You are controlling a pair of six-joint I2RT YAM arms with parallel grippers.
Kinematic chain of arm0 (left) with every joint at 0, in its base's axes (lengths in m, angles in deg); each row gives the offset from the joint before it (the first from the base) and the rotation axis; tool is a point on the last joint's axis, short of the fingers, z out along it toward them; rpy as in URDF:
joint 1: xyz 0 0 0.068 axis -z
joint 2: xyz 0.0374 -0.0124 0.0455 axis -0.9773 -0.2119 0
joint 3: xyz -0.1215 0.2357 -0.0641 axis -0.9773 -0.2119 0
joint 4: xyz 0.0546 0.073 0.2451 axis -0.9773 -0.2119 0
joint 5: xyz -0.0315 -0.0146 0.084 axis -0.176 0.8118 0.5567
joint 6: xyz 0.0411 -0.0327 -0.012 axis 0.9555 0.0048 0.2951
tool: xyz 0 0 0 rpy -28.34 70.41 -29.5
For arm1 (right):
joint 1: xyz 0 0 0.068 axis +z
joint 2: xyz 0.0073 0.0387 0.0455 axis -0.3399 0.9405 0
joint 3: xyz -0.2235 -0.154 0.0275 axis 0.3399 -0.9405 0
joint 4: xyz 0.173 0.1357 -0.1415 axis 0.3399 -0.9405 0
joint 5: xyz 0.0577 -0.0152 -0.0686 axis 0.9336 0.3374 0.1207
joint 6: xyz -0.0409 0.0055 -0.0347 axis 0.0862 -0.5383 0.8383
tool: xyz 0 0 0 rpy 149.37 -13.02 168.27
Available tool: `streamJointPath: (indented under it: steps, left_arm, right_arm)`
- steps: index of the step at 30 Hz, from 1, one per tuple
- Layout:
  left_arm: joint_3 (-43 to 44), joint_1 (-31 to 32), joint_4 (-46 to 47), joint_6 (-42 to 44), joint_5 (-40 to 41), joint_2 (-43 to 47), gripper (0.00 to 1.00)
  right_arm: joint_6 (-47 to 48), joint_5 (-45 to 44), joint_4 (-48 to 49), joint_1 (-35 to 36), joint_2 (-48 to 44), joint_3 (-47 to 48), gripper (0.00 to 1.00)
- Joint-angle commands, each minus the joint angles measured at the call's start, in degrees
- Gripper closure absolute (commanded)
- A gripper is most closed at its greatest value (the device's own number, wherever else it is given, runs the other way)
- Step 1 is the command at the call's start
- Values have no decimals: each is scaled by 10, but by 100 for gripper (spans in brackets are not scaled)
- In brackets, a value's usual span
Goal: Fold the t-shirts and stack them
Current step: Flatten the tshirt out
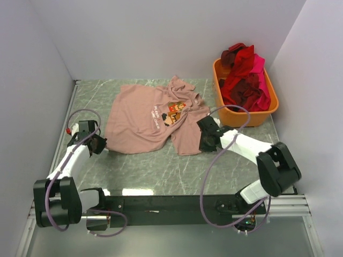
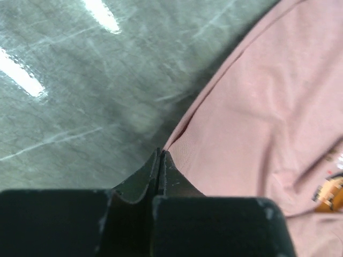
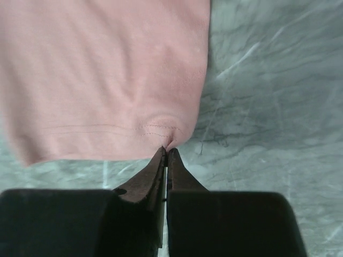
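Dusty pink t-shirt point(image 1: 153, 115), spread print-up at centre frame, other shirts point(image 1: 246, 75) heaped in the orange tub point(image 1: 244, 115) upper right; left gripper point(image 2: 161, 155) and right gripper point(image 3: 166, 152) each pinched shut on a lower corner; first fold apparently beginning, next needing both corners lifted evenly toward the upper edge.

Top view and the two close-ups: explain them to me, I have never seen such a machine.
The top view looks down on two robot arms bolted at the near edge of the table: left arm, right arm. Each close-up comes from a camera on one wrist, looking along its jaws. On the table lies a dusty pink t-shirt; beside it an orange tub holds red shirts. Both arms' jaws are shut, each pinching an edge of that t-shirt.
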Motion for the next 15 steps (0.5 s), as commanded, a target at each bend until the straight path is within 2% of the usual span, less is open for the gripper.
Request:
streamJointPath:
  steps: [1, 6, 11, 15]
  left_arm:
    - [32, 4, -13, -7, -14, 43, 99]
    - [83, 4, -33, -9, -14, 91, 99]
    - [141, 4, -35, -18, -10, 152, 99]
    - [218, 4, -21, -25, -8, 186, 99]
  right_arm:
    - [6, -56, 14, 4, -78, 17, 100]
    - [30, -114, -16, 3, -164, 58, 100]
    - [50, -208, -53, 2, -231, 138, 100]
    - [75, -227, -24, 0, -297, 188, 100]
